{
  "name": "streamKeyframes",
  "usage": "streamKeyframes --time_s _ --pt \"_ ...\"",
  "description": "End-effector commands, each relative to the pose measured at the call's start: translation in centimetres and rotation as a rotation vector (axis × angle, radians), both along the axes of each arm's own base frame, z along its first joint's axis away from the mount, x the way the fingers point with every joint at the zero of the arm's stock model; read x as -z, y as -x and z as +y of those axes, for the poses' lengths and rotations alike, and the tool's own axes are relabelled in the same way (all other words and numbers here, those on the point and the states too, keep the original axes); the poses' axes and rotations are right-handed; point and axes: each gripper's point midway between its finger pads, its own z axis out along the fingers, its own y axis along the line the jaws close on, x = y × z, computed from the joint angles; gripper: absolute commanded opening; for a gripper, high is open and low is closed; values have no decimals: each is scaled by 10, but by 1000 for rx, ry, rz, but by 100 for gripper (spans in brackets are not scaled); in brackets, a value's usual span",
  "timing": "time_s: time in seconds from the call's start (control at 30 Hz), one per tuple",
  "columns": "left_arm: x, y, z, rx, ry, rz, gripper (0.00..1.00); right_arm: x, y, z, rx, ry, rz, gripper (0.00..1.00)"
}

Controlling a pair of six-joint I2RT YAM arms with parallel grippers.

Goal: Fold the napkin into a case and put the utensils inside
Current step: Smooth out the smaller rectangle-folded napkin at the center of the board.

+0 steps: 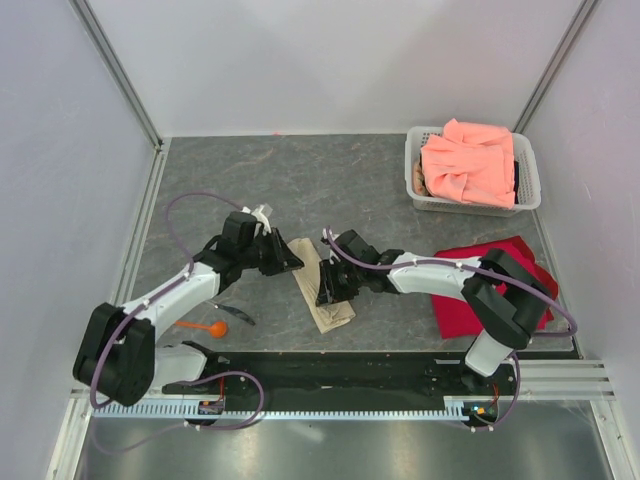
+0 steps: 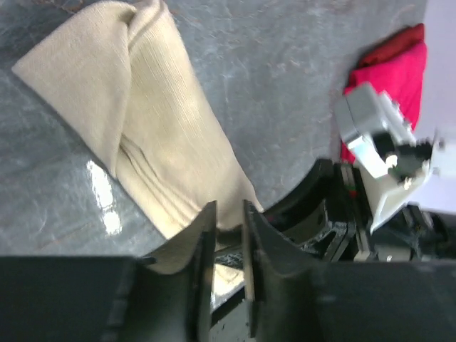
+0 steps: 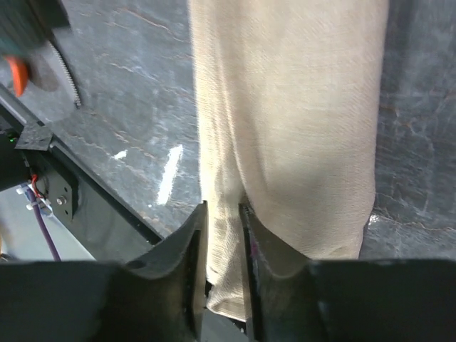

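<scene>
Utensils: a small orange plastic spoon (image 1: 205,327) with a round bowl and a thin dark utensil (image 1: 235,312) lie on the grey stone-look table (image 1: 330,180), left of the napkin and nearer the arm bases, outside the cloth
Napkin: beige-tan woven cloth (image 1: 335,315) folded into a long narrow strip, lying flat and slanted mid-table between the two arms
Right gripper: black two-finger gripper (image 3: 222,210) over the napkin's near half; fingers a narrow gap apart with cloth filling the gap, and I cannot tell whether they pinch it or merely rest over it
Left gripper: black two-finger gripper (image 2: 228,210) at the napkin's far end; the same narrow gap, cloth edge showing low in it, hold likewise unclear
Step in hand: judged to be finishing the fold into a case
Doing it well: press the creases flat, keep the layers squared, leave one slanted edge loose as the pocket mouth facing the utensils
Other cloths: a bright red cloth (image 1: 455,305) lies right of the napkin; a salmon-pink cloth (image 1: 470,165) fills a white slotted plastic basket (image 1: 412,160) far right of it
Hard to make out: the wrists cover the napkin's middle from above; whether a pocket exists is unclear; the dark utensil's type is too small to tell
</scene>
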Motion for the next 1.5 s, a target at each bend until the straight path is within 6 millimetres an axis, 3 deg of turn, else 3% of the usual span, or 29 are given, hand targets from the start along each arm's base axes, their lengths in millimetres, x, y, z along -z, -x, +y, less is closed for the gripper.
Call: streamKeyframes --time_s 0.0,0.17,0.5,0.6,0.8,1.0,1.1,1.2,1.3,1.47 --pt "26 42 16 14 -37 104 18 -43 -12 5 -77 -5 -118 37" --pt "46 73 10 36 -23 186 14 -41 -18 2 -121 61 -146 45" --pt "73 91 -14 58 -12 264 20 -9 -18 -1 -177 172 -136 50" --pt "80 89 -20 54 -10 272 19 -4 -16 2 -189 190 -140 48" --pt "86 85 -27 43 -20 257 11 -8 -5 16 -192 172 -137 21" --pt "88 90 -35 67 -33 256 7 -7 -2 17 -150 171 -131 20" --pt "88 95 -28 48 -42 259 8 0 -3 16 -157 189 -129 28" --pt "85 98 -17 22 -68 236 11 -8 -6 15 -165 193 -155 36" --pt "69 100 0 -1 -104 180 18 -19 -11 13 -169 213 -183 37" --pt "41 102 27 -57 -157 87 25 -36 -24 13 -176 251 -246 53"
